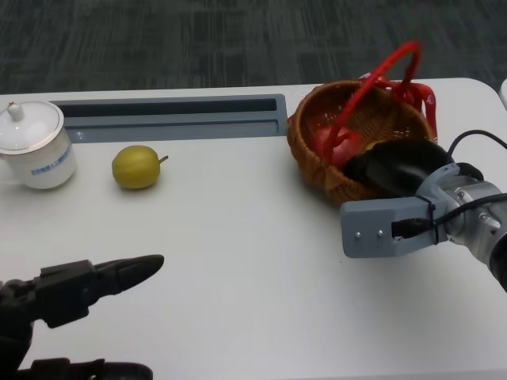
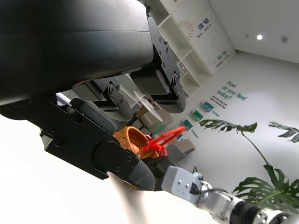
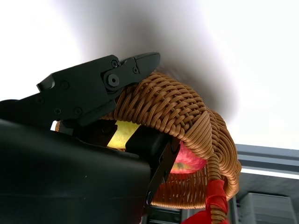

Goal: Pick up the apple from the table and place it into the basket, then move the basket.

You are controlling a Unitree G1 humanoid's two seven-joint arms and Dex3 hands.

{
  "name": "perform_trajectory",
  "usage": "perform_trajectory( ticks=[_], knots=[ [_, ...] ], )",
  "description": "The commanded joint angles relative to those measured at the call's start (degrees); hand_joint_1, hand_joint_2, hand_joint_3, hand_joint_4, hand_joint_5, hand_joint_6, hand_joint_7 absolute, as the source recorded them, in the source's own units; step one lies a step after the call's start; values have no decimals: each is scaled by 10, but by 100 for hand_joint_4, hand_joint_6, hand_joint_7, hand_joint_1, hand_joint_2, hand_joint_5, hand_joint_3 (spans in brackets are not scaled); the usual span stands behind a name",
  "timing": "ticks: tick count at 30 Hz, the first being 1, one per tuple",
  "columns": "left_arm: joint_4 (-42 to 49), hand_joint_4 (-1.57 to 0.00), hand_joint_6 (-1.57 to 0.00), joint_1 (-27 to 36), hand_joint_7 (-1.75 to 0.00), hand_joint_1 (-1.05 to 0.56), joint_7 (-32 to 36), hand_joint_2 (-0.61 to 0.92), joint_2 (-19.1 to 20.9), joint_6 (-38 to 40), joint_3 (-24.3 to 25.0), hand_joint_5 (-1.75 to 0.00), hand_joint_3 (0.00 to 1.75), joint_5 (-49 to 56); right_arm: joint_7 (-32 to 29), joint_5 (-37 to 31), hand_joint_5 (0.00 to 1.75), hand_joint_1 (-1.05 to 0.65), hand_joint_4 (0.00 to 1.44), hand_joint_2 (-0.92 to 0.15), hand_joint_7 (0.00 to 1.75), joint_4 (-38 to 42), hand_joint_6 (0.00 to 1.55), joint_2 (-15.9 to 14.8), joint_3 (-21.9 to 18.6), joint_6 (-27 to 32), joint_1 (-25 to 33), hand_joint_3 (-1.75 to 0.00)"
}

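Observation:
The woven basket [image 1: 317, 170] with a red handle [image 1: 372, 79] stands at the table's right, and a red apple [image 1: 329, 142] lies inside it. My right hand [image 1: 396, 166] sits on the basket's near rim. In the right wrist view one finger [image 3: 103, 84] lies outside the woven wall [image 3: 173, 107] and the others reach inside, beside the apple [image 3: 189, 161], so the hand grips the rim. My left hand [image 1: 87, 285] hovers at the front left, fingers stretched out and holding nothing. The left wrist view shows the basket [image 2: 133, 137] far off.
A yellow-green fruit [image 1: 136, 167] lies on the table at the left, near a lidded white cup [image 1: 33, 144]. A grey recessed strip [image 1: 174, 115] runs along the table's back edge. The table's far edge is close behind the basket.

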Motion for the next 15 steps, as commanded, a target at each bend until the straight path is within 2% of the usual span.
perform_trajectory(
  ticks=[1,6,15],
  knots=[
    [-23,-85,-76,29,0,-46,4,72,6,-9,11,0,0,-10,4,2,2,-25,111,-89,1,6,100,-1,-7,35,-17,0],
    [-52,-85,-77,69,-1,-42,0,70,8,-16,13,0,0,-29,2,14,2,-25,113,-88,1,7,101,7,-22,66,-12,0],
    [-98,-87,-80,113,-1,-40,2,66,8,20,21,-1,0,-29,5,24,0,-21,96,-90,0,8,95,11,-48,91,-10,-1]
  ],
)
